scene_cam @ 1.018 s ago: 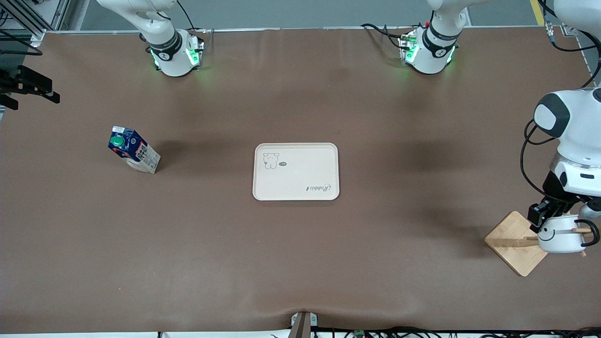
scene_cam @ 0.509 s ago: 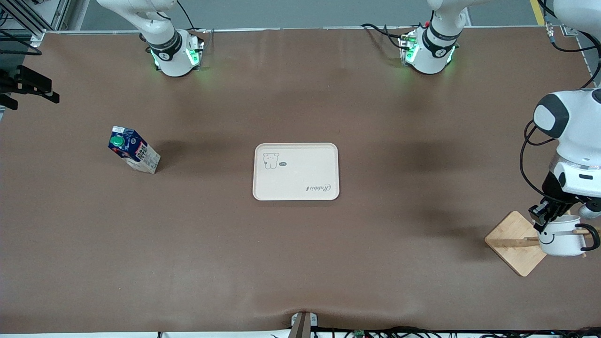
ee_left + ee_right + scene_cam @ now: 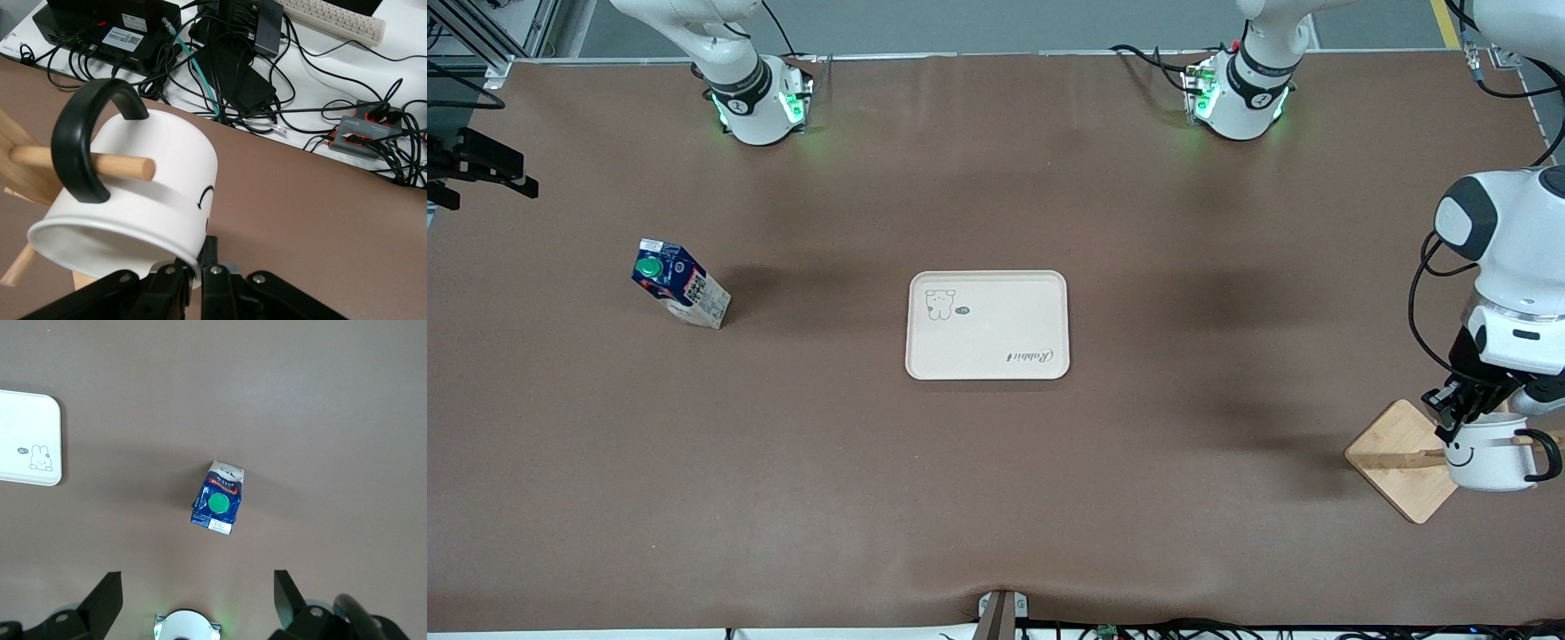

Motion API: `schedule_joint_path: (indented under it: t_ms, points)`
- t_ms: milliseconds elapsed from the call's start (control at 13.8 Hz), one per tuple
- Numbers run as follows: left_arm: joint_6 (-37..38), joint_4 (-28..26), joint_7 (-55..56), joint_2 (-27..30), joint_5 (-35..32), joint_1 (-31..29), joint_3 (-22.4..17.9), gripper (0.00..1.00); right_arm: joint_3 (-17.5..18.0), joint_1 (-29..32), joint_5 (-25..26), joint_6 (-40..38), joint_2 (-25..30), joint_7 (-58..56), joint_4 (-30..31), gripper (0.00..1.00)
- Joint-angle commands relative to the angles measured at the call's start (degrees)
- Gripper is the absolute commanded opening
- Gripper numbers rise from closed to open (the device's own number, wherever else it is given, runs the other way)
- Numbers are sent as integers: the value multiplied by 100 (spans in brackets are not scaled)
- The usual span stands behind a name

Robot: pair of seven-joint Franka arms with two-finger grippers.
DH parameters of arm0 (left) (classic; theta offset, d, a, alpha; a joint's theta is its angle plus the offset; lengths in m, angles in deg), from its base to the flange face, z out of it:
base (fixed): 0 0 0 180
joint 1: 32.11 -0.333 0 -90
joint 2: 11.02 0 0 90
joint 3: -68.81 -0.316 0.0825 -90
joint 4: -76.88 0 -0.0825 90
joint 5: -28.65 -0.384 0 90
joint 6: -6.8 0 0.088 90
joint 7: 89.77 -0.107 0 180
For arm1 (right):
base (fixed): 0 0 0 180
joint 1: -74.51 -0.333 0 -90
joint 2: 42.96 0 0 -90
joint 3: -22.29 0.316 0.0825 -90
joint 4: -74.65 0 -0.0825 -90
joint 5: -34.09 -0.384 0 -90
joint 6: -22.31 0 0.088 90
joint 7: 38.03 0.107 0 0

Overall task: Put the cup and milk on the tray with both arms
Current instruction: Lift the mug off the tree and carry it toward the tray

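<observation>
The left end effector (image 3: 1458,418) is pinching the rim of the cup (image 3: 1489,453), which is hanging on a peg over the bamboo stand (image 3: 1392,453). The right end effector (image 3: 197,600) is gaping wide, hovering above the milk (image 3: 680,283). The tray (image 3: 987,325) is lying mid-tabletop.

A brown mat (image 3: 996,498) covers the table across nearly the whole frame. Along the top edge runs a strip of grey floor (image 3: 996,22). In the left wrist view's upper part, a white surface (image 3: 400,60) holds tangled black cables (image 3: 227,60) and a keyboard (image 3: 333,17).
</observation>
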Motion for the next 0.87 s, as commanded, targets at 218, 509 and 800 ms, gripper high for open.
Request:
schedule_joint_path:
  t_ms: [218,509,800]
  points:
    - [1832,751,57,308,-100,41,522,0,39,124,-87,-41,-55,-38,-104,100]
    - [2968,1314,232,256,-30,50,1092,0,31,177,-79,-50,-133,-38,-104,100]
    - [3645,1639,1171,-60,-12,697,1446,0,31,247,-123,-59,-143,-38,-104,100]
